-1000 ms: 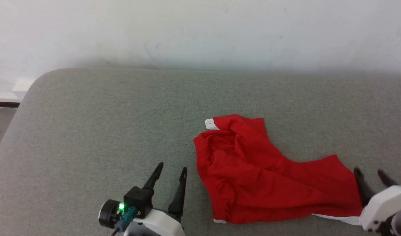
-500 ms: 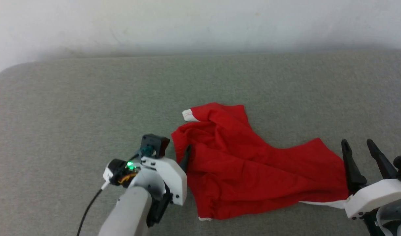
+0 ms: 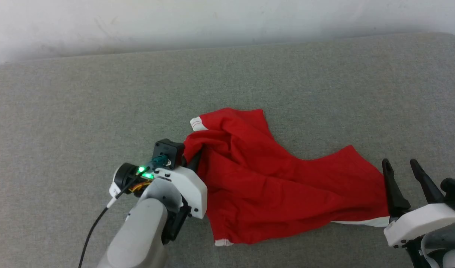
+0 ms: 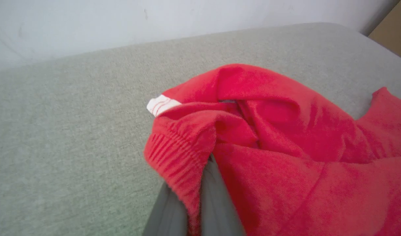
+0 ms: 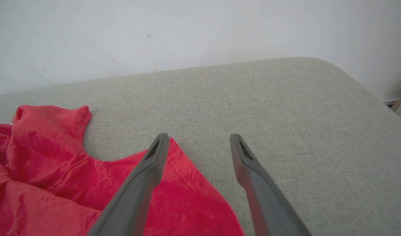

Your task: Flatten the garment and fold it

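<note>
From the head view, the red shorts (image 3: 279, 186) lie crumpled on the grey padded surface (image 3: 82, 111), a little right of the middle and well short of the white wall (image 3: 212, 18) behind. The left gripper (image 3: 197, 159) reaches in at the shorts' left edge, its dark fingers pushed into the fabric, which rises there in a small peak. The right gripper (image 3: 399, 162) sits at the shorts' right end, its fingers spread wide apart and nothing between them.

Along the left wrist view, the left gripper (image 4: 209, 164) has its two fingers pressed together, pinching the ribbed waistband (image 4: 174, 154). The red cloth drapes over both sides of the fingers, and a white stripe end (image 4: 161, 105) pokes out just beyond the bunched edge.

Along the right wrist view, the right gripper (image 5: 199, 137) stands wide open. One finger is over a pointed corner of the red shorts (image 5: 56, 170), the other over bare grey surface. Whether the fingers touch the cloth I cannot tell.
</note>
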